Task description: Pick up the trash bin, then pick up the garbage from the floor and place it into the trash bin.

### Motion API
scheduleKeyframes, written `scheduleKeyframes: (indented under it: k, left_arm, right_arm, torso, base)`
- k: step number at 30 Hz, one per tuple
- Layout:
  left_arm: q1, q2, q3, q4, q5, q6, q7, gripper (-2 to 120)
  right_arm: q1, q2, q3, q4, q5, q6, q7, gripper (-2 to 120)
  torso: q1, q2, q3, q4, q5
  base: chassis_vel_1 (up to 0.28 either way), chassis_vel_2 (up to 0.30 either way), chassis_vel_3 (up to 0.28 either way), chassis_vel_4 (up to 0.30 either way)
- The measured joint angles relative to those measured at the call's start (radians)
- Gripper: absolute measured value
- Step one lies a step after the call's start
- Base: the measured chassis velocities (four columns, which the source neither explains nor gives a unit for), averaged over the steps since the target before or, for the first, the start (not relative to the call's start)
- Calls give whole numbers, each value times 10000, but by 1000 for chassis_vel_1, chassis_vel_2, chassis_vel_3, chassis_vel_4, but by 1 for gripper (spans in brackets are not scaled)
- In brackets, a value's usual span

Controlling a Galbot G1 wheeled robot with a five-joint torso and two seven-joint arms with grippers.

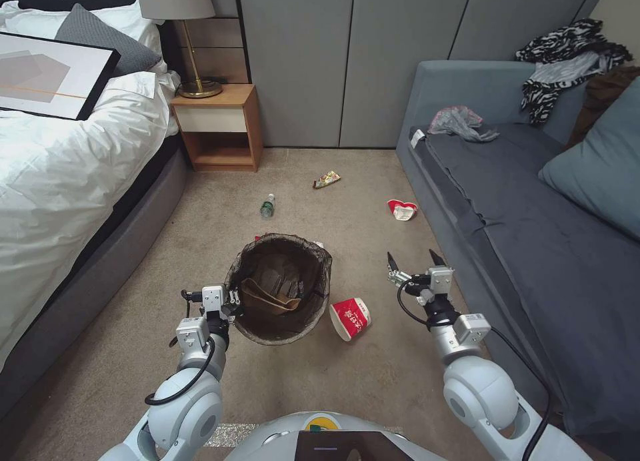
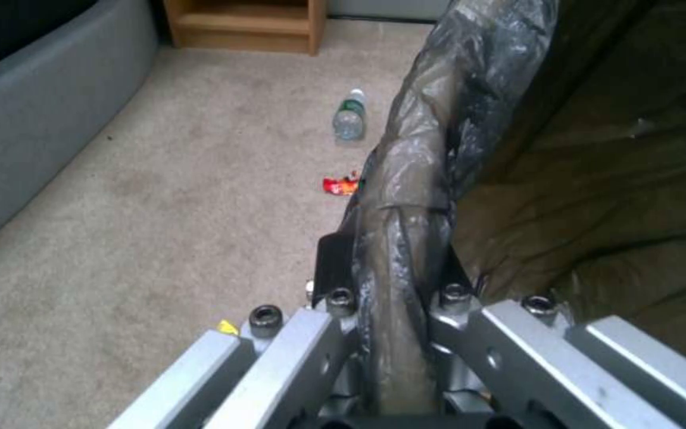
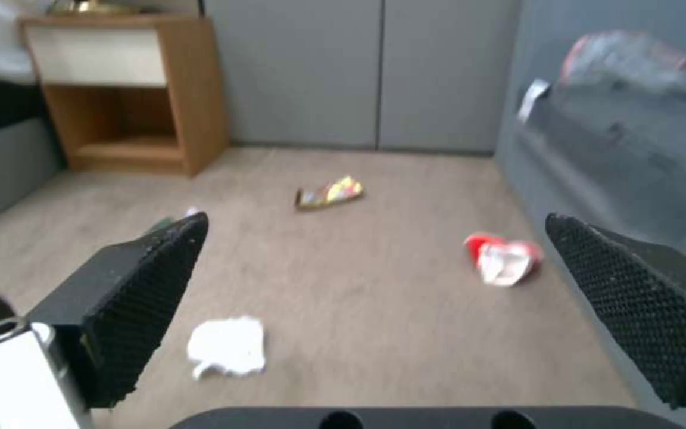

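At lower centre of the head view, the left gripper has its jaws clamped on the liner-covered rim of the trash bin. The right gripper, right of centre, hangs with jaws wide apart. A red paper cup lies just right of the bin; a bottle and a wrapper lie higher up on the floor.

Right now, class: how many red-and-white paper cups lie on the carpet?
2: one paper cup on its side beside the trash bin; a crushed cup near the sofa. The bin may hide others.
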Motion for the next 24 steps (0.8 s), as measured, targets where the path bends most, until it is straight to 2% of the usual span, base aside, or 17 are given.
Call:
scheduleKeyframes:
  k: [3,6,7,10,13,24]
  left_arm:
    - [35,12,-7,-23,19,-20,1,0]
    - [67,10,-49,-71,61,-29,6,0]
    - [67,10,-49,-71,61,-29,6,0]
    - [94,-6,-122,-99,86,-34,12,0]
    - [100,-17,-155,-105,87,-35,12,0]
    - [101,-27,-185,-116,88,-35,12,0]
  right_arm:
    - [300,-458,-215,-187,632,-264,-81,100]
    - [1091,-1110,-675,-676,2269,-990,-238,100]
    - [1091,-1110,-675,-676,2269,-990,-238,100]
    - [1760,-1382,-1159,-1099,3959,-1430,-558,100]
    - [2187,-1388,-1496,-1535,4664,-1607,-782,100]
    - [2527,-1288,-1823,-1995,5156,-1816,-964,100]
  torso:
    - [0,0,0,-2,0]
    - [0,0,0,-2,1]
    - [0,0,0,-2,1]
    - [0,0,1,-1,0]
    - [0,0,0,-1,0]
    - [0,0,0,-3,-1]
  base:
    - [0,0,0,0]
    - [0,0,0,0]
    - [0,0,0,0]
    - [0,0,0,0]
    - [0,0,0,0]
    - [0,0,0,0]
